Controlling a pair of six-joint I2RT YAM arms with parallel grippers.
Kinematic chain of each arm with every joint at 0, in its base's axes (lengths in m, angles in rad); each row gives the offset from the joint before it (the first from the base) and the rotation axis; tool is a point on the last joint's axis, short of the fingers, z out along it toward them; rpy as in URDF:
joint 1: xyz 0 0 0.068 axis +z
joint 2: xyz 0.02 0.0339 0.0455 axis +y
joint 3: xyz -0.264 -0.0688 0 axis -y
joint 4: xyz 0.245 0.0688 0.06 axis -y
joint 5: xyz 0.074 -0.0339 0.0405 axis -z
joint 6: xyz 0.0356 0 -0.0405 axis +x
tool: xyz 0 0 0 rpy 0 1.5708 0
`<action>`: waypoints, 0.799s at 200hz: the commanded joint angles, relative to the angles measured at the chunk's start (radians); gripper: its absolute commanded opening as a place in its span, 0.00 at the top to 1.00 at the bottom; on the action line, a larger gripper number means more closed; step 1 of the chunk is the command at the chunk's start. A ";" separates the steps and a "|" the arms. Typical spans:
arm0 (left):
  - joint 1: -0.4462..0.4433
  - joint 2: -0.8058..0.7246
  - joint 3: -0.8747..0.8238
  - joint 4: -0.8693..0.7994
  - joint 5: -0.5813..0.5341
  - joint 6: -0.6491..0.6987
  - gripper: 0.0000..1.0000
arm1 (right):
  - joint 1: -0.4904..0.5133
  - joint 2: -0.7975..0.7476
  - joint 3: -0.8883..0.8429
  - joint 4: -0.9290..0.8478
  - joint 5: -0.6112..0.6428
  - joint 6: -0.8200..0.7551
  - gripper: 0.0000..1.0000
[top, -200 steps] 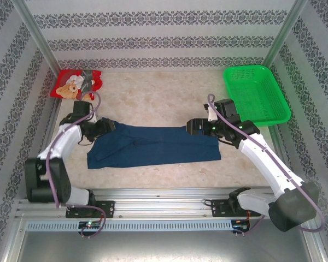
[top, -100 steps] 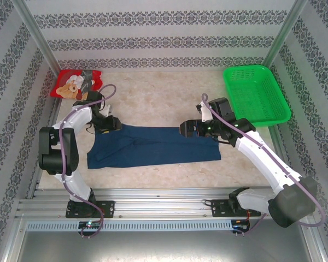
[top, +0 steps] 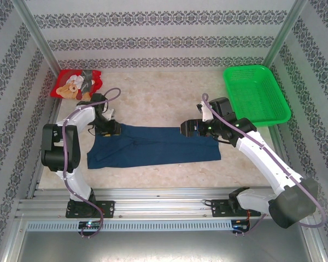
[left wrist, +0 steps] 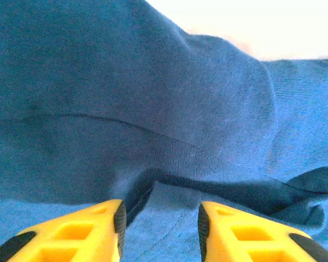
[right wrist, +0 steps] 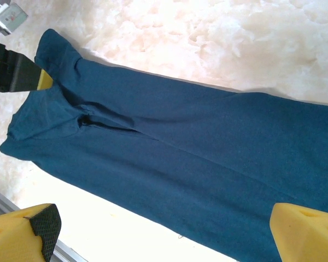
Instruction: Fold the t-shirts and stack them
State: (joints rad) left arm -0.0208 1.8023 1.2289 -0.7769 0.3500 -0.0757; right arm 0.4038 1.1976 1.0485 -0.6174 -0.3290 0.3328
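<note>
Patterned wallpaper closes in a pale marbled tabletop (top: 153,101), with a green mesh basket (top: 257,94) at its far right corner. The navy t-shirt (top: 153,147) lies mid-table, already folded lengthwise into a long strip. The red teddy-bear t-shirt (top: 76,84) sits folded at the far left corner, well apart from it.

Over the last second the left arm has swung its wrist inward and brought the left gripper (top: 109,130) down on the strip's far left corner. Its yellow fingers (left wrist: 82,232) have drawn in from wide to a narrow gap. The left wrist view shows a raised fold and hem of blue cloth running between them. Whether the pads have actually pinched that fold I cannot tell; the cloth looks to be just inside the gap.

The right gripper (top: 187,129) has edged slightly left along the far edge. It hangs above the strip near its right portion with its fingers (right wrist: 38,226) spread fully wide, holding nothing. The shirt itself has not shifted.

My reading is that the left side is taking hold of a corner for the next crosswise fold, while the right side has yet to commit. The red shirt looks already folded, but stacking is a good way off.
</note>
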 commanded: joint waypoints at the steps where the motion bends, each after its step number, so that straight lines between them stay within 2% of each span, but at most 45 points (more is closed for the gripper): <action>1: -0.021 0.014 -0.004 -0.039 0.008 0.037 0.65 | 0.006 -0.025 0.018 -0.017 0.028 -0.009 0.02; 22: -0.024 -0.017 -0.032 -0.048 0.001 0.046 0.70 | 0.004 -0.032 0.016 -0.016 0.051 -0.008 0.02; 66: -0.041 -0.089 -0.074 -0.068 0.030 0.057 0.94 | 0.004 -0.003 0.029 0.008 0.046 0.000 0.02; 117: -0.120 -0.251 -0.152 -0.083 0.048 0.031 0.96 | 0.015 0.017 0.050 0.052 -0.014 -0.015 0.02; 160: -0.212 -0.359 -0.266 -0.042 0.021 -0.041 0.96 | 0.016 0.040 0.062 0.051 -0.026 -0.018 0.02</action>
State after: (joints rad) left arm -0.1925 1.4906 1.0149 -0.8047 0.3729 -0.0624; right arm 0.4107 1.2228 1.0805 -0.5827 -0.3313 0.3325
